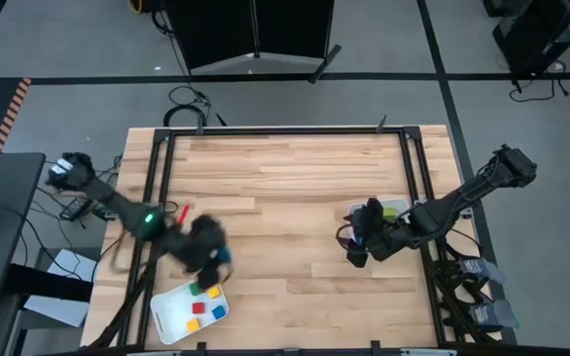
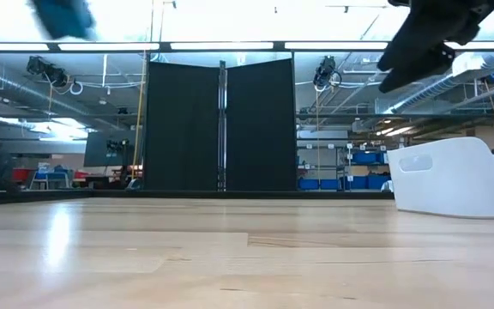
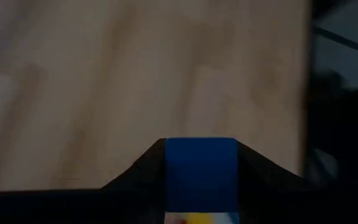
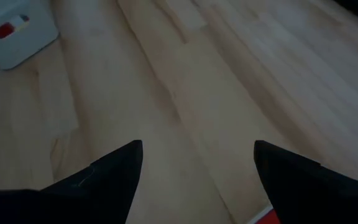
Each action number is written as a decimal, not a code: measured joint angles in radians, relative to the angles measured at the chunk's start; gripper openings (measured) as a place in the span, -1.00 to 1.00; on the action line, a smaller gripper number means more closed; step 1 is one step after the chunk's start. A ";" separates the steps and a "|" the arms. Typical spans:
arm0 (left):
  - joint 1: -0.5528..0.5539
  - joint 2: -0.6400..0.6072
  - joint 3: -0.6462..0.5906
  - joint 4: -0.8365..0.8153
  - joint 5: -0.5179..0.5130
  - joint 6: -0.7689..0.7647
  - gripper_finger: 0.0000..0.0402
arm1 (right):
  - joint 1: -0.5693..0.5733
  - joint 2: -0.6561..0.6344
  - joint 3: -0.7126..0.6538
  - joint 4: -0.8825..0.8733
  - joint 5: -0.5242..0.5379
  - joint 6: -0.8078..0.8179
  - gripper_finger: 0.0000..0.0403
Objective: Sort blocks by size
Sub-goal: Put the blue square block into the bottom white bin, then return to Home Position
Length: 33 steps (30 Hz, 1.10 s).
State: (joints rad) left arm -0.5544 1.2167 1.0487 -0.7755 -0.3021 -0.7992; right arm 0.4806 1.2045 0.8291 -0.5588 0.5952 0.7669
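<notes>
High view. I log a wooden table (image 1: 295,188) with black framing at its edges. My left gripper (image 1: 209,259) hangs over the near-left part of the table, just above the far edge of a white tray (image 1: 171,318) that lies at the near-left corner. A blue block (image 1: 225,254) shows at the gripper's tip. In the tray I count a green block (image 1: 195,290), a yellow block (image 1: 214,293), a red block (image 1: 200,308), a second blue block (image 1: 218,311) and a second yellow block (image 1: 193,323), lying apart from one another. My right gripper (image 1: 357,247) hangs over the right part of the table, beside a second white tray (image 1: 394,209) at the right edge, mostly hidden under the arm.

Low view. The bare tabletop runs across the picture. A white bin-shaped tray (image 2: 457,178) stands at the right. A dark arm part shows at the top right; a blurred blue shape shows at the top left. I cannot tell either gripper's state here.

Left wrist view. The two dark fingers (image 3: 135,180) are closed partway against the blue block (image 3: 201,177), which sits gripped between them, with wood beyond. Bits of red and yellow show under the block.

Right wrist view. The two dark fingers (image 4: 114,171) stand wide apart with nothing between them, only wood. A white tray (image 4: 17,37) with a red block (image 4: 4,30) in it lies well off. A red sliver (image 4: 263,216) shows by one finger.
</notes>
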 joint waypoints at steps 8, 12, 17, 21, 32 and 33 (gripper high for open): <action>-0.280 0.073 -0.103 0.090 0.041 -0.238 -0.33 | -0.032 0.000 0.000 0.018 0.000 -0.011 0.58; -0.316 0.139 -0.104 0.084 0.123 -0.287 -0.32 | -0.032 0.001 0.000 0.021 0.000 -0.003 0.58; -0.330 0.176 -0.104 0.072 0.170 -0.290 0.35 | -0.032 0.001 0.000 0.021 0.000 -0.006 0.58; -0.336 0.164 -0.096 0.076 0.020 -0.258 0.76 | -0.031 0.001 0.000 0.025 -0.001 -0.071 0.58; -0.254 0.117 -0.130 0.297 -0.402 0.150 -0.62 | -0.013 0.003 -0.023 0.342 -0.077 -0.506 -0.35; -0.232 0.117 -0.152 0.353 -0.411 0.192 -0.80 | -0.016 0.004 -0.043 0.390 -0.090 -0.541 -0.53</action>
State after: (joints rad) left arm -0.7863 1.3342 0.8967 -0.4230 -0.7128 -0.6076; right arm 0.4651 1.2084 0.7858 -0.1692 0.5056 0.2262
